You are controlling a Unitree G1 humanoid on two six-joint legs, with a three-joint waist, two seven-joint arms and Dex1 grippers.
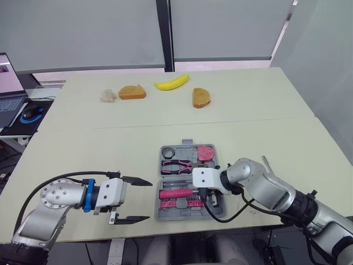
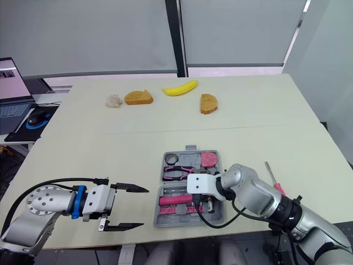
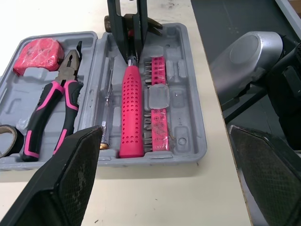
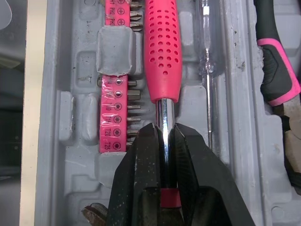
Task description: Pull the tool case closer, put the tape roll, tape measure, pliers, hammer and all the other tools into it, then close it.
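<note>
The right gripper (image 4: 164,137) is clamped shut on the bare metal shaft of the hammer (image 4: 162,52), its 2 black fingers (image 4: 141,160) pinching the shaft just short of the pink perforated handle, which runs straight ahead of the fingertips toward the left gripper (image 1: 148,200). The hammer lies in the near half of the open grey tool case (image 3: 183,99), which sits on the table (image 1: 110,149) under this gripper. Just beside the handle on the robot's side is a pink bit strip (image 4: 115,117); on the handle's other side lies a clear-handled screwdriver (image 4: 207,70). Beyond that, in the case's far half, are the pliers (image 3: 51,108) with pink-and-black grips, the tape measure (image 3: 40,49) and the tape roll (image 3: 9,136). A red-handled screwdriver (image 2: 274,181) lies on the table outside the case, off to the right of the right gripper's arm. The left gripper is spread wide, holding nothing, near the case's left edge and pointing at it. Well beyond both grippers, at the table's far side, lie a banana (image 1: 171,83) and 2 bread slices (image 1: 132,91).
</note>
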